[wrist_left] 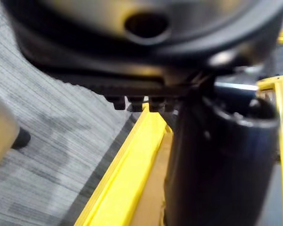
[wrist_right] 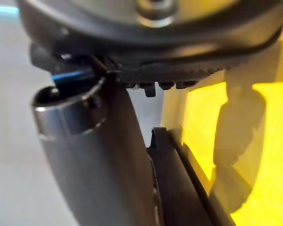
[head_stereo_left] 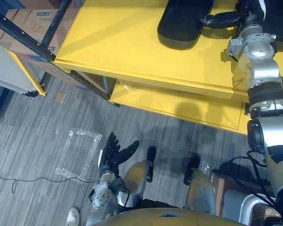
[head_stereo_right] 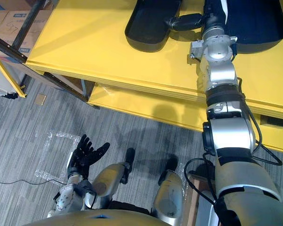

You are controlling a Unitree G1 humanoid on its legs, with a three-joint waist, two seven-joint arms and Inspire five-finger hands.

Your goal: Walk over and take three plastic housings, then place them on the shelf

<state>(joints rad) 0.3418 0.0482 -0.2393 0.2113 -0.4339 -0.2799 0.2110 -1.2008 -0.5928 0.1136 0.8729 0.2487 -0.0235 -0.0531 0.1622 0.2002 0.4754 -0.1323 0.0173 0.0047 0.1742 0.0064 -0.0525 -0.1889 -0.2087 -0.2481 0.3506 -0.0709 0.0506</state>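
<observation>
The left hand (head_stereo_left: pixel 114 153) hangs open and empty above the grey carpet floor (head_stereo_left: pixel 33 136), while the right hand (head_stereo_right: pixel 209 20), its grip impossible to tell, touches a hollow, empty black plastic housing (head_stereo_right: pixel 148 26) on the yellow shelf (head_stereo_right: pixel 94 52) beside a second housing (head_stereo_right: pixel 264 23), so probably one remains to place; brown cardboard boxes (head_stereo_left: pixel 30 21), contents hidden, stand beyond.

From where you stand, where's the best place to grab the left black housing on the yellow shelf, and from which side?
Likely the rim along its right long edge, coming from the robot's right, where the right hand is. The housing lies flat on the shelf, long and shallow, so that thin edge looks easiest to pinch.
</observation>
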